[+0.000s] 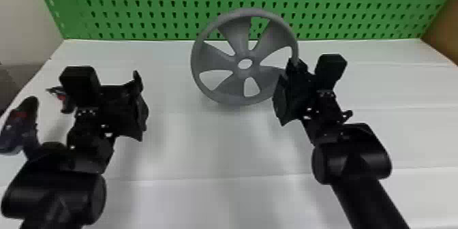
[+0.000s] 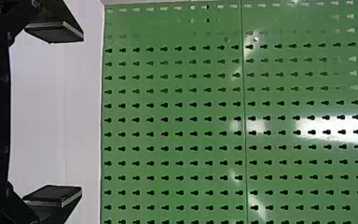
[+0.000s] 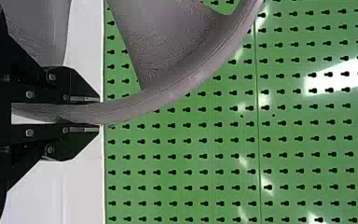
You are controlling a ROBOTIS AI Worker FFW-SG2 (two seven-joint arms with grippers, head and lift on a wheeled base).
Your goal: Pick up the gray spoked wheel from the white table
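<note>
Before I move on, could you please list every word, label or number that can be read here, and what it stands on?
There is no readable text.
Gray wheel: none.
White table: none.
Green board: slots, no lettering that I can make out.
Left arm and right arm: none legible.
Dark object at the left edge: a red patch, too blurred to tell whether it is print.

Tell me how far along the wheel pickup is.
Done, it seems: the right gripper is shut on the rim of the gray wheel. In hand: the wheel, upright; whether its bottom edge touches the table I can't tell. Remaining: probably a clear lift. The left gripper hangs open, apart.
</note>
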